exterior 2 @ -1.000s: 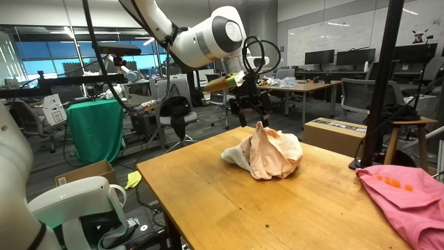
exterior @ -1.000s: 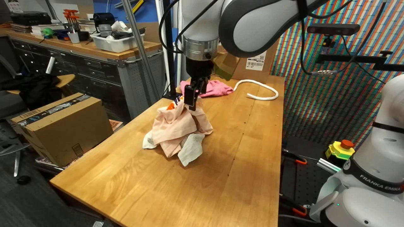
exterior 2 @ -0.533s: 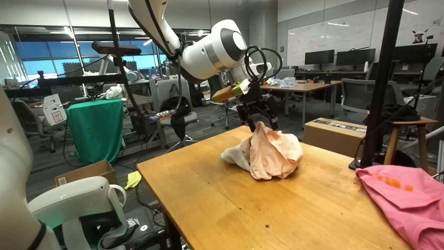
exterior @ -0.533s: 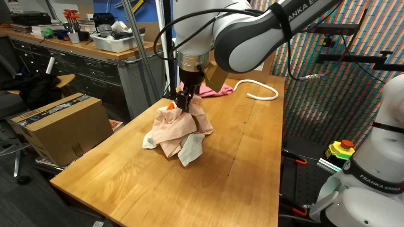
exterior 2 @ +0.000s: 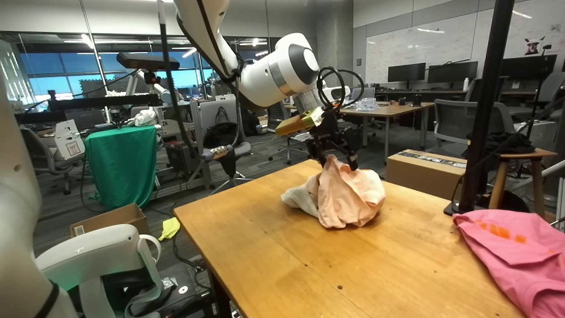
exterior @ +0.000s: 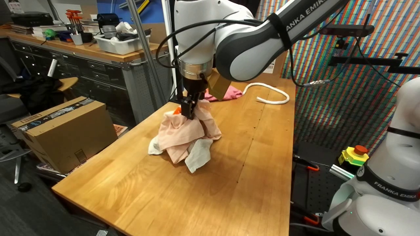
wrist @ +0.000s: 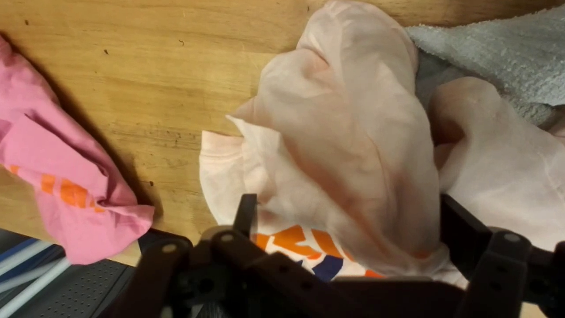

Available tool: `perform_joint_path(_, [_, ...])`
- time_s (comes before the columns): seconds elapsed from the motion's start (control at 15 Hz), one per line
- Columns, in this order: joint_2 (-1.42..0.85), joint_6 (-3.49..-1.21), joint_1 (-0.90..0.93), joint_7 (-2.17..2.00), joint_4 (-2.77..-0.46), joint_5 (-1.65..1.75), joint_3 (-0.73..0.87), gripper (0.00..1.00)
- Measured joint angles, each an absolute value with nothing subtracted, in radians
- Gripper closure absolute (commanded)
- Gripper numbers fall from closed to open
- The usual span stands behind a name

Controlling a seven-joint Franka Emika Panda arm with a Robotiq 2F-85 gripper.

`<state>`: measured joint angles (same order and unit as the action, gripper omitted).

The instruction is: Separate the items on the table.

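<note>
- Gripper (wrist: pixel 348 207) hung low with its black jaws wide apart and nothing held, loose folds of a peach shirt (wrist: pixel 340 132) showing between them in the wrist view; whether either jaw touched fabric could not be told.
- Peach shirt, its orange and navy print partly exposed, lay crumpled directly below on a wooden table (wrist: pixel 150 92). The step in hand appeared to be its pickup.
- Gray terry towel (wrist: pixel 490 51) jutted from under the shirt, the two yet to be parted. That tangle seemed to set the terms of the next move: a slight drop, a pinch on peach fabric alone, then a slow lift up and aside. Too deep a bite could have dragged the towel along.
- Pink garment (wrist: pixel 66 145), also printed in orange, lay well apart from the shirt and towel at the table's edge and looked to need no parting from them.
- White rope (exterior: pixel 270 102) curled on the tabletop near the pink garment in an exterior view; whether one end met the garment was unclear.
- Cardboard box (exterior 2: pixel 426 174), sealed with dark tape, sat beyond the table in an exterior view, with a monitor (exterior 2: pixel 406 73) and a whiteboard (exterior 2: pixel 419 48) farther back.
</note>
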<state>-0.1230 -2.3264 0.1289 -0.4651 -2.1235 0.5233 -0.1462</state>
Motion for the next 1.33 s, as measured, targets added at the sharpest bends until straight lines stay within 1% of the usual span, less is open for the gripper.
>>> perform_joint_path(0.27, [-0.129, -2.327, 0.131, -0.465, -2.119, 0.52, -0.144, 0.58])
perform_joint_path(0.6, [-0.129, -2.325, 0.131, -0.464, -2.118, 0.504, -0.14, 0.95])
perform_joint_path(0.73, [-0.126, -2.324, 0.131, -0.463, -2.118, 0.492, -0.135, 1.0])
perform_joint_path(0.8, [-0.123, -2.324, 0.131, -0.463, -2.118, 0.487, -0.132, 1.0])
perform_joint_path(0.93, [-0.112, -2.322, 0.131, -0.463, -2.119, 0.482, -0.127, 0.97])
perform_joint_path(1.33, [0.007, -2.306, 0.131, -0.465, -2.15, 0.462, -0.123, 0.97])
